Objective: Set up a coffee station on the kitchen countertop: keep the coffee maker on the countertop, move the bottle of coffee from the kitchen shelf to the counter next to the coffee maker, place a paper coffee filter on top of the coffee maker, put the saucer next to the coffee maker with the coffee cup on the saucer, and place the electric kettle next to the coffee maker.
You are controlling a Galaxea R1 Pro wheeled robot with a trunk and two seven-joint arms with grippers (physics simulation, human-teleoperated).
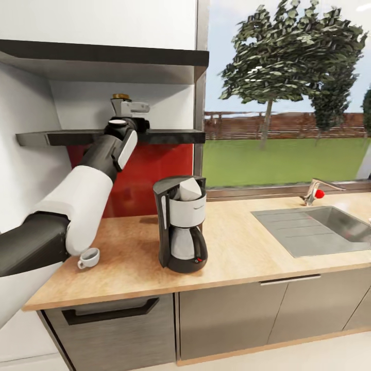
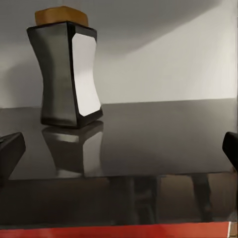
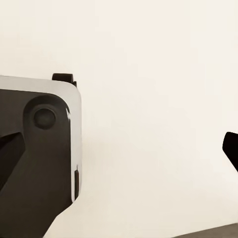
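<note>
The bottle of coffee (image 2: 67, 69), dark and waisted with a tan cap (image 1: 121, 96), stands upright on the glossy kitchen shelf (image 1: 170, 136). My left gripper (image 2: 119, 151) is raised to the shelf's front edge (image 1: 129, 108). It is open, and the bottle stands beyond its fingers (image 2: 11, 153), off to one side and untouched. The coffee maker (image 1: 181, 232) stands on the kitchen countertop (image 1: 129, 278) with a white paper coffee filter (image 1: 189, 189) on top. The coffee cup (image 1: 88, 257) sits on the countertop under my left forearm. My right gripper (image 3: 119, 148) is open against a pale wall.
A second dark shelf (image 1: 103, 56) overhangs the one with the bottle. A steel sink (image 1: 319, 226) with a faucet (image 1: 314, 190) is set into the worktop on the right. A window runs behind it. A black-and-white robot part (image 3: 39, 163) lies close beside the right gripper.
</note>
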